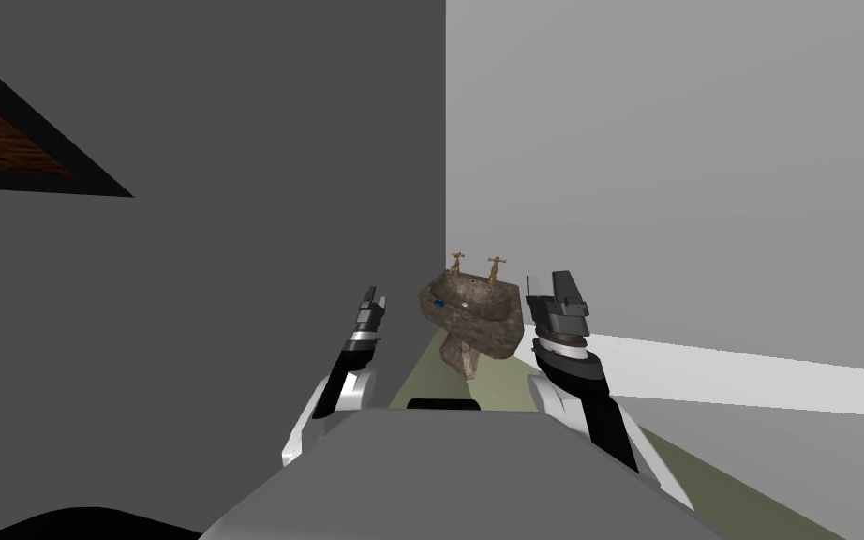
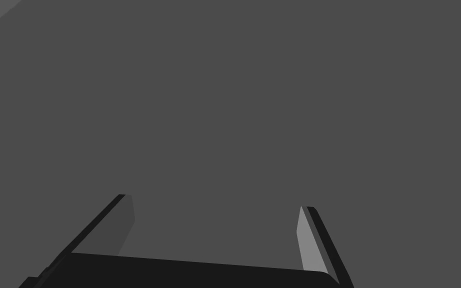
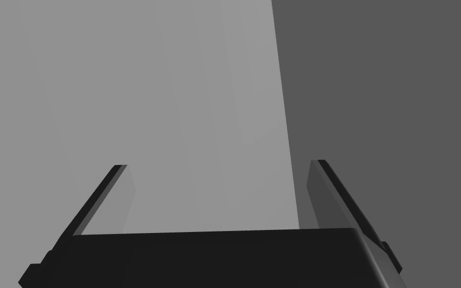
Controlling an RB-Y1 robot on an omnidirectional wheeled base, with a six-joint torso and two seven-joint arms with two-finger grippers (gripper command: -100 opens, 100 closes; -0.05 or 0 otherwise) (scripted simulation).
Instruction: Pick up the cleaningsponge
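Observation:
A brown mottled pedestal sink [image 1: 491, 328] with two brass taps [image 1: 475, 266] stands in the room's corner ahead of me. A small blue thing [image 1: 439, 302], perhaps the cleaning sponge, lies on the sink's left rim; it is too small to tell for sure. My left gripper [image 1: 374, 302] is raised to the left of the sink, and its fingers [image 2: 308, 240] stand open with nothing between them. My right gripper [image 1: 559, 298] is raised just right of the sink, also open [image 3: 219, 182] and empty. Both are short of the sink.
A dark grey wall [image 1: 233, 187] runs along my left up to the corner. A lighter grey wall [image 1: 683, 169] with a white skirting band [image 1: 749, 375] runs on the right. An olive floor strip [image 1: 702, 469] leads toward the sink.

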